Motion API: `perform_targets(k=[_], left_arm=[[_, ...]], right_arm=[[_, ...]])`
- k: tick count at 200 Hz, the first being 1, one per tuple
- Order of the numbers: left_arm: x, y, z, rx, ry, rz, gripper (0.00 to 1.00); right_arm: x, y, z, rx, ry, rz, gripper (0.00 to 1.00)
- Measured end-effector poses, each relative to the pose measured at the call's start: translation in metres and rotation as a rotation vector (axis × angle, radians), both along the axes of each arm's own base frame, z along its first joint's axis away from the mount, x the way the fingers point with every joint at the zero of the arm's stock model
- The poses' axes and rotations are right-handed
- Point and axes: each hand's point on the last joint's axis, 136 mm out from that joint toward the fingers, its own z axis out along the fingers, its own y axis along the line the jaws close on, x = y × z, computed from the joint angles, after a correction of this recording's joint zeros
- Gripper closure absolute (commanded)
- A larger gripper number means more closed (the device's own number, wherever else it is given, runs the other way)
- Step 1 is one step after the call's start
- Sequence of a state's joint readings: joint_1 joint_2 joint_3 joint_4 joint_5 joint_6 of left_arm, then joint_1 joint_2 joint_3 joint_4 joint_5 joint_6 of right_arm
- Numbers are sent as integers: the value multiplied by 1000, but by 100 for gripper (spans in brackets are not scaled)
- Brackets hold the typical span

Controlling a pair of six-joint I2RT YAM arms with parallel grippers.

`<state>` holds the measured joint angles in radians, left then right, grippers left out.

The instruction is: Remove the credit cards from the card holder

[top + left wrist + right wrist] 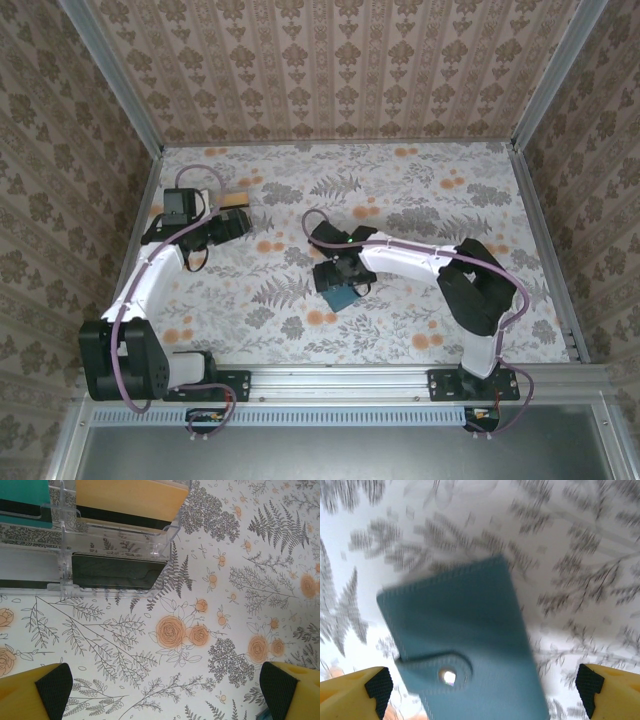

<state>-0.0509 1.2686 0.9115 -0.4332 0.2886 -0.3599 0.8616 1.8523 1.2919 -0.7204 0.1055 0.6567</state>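
Overhead, the tabletop (440, 210) is sitting boxed in by patterned walls (330, 60) on three sides, with a metal rail (340, 380) running along the near edge. The left arm is reaching up the left side, and the left gripper (240, 222) is sitting just short of a tan card (237, 200) near the left wall, where room is tight. The right arm is bending in from the right, and the right gripper (343, 282) is hanging over the card holder (340, 298). The holder is lying near the middle of the tabletop, well apart from every edge. Open floral surface is spreading across the far right. At this size I cannot tell how wide either gripper is standing.

Closer in, the left wrist camera is settling that. The left gripper is standing wide, one finger in each bottom corner, bare tabletop between them, gripping nothing. Ahead, apart from the fingers, a clear plastic rack (65, 540) is carrying the tan card with its dark stripe, a teal card (22, 502) beside it, and a dark card (117, 570) in the front slot.

The right wrist camera is giving a blurred picture. The right gripper is also standing wide, and the card holder is lying between and ahead of its fingers, closed, its snap strap (437, 670) folded over the front. Whether the fingers are touching it, I cannot tell.
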Motion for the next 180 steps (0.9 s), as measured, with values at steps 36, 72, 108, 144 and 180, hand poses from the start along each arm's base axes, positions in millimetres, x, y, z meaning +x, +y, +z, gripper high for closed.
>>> perform_targets(k=[36, 72, 108, 144, 180], left_arm=[[0, -1, 0, -8, 2, -2, 0], [0, -3, 0, -13, 5, -4, 0], [1, -10, -3, -25, 22, -27, 0], [6, -28, -9, -48, 53, -69, 0], [9, -71, -25, -72, 105, -176, 3]], right_arm=[[-39, 4, -4, -78, 56, 114, 2], [-37, -15, -8, -150, 53, 90, 1], [-22, -43, -16, -187, 56, 3, 2], [-6, -65, -18, -187, 45, -89, 2], [10, -94, -24, -135, 35, -235, 5]])
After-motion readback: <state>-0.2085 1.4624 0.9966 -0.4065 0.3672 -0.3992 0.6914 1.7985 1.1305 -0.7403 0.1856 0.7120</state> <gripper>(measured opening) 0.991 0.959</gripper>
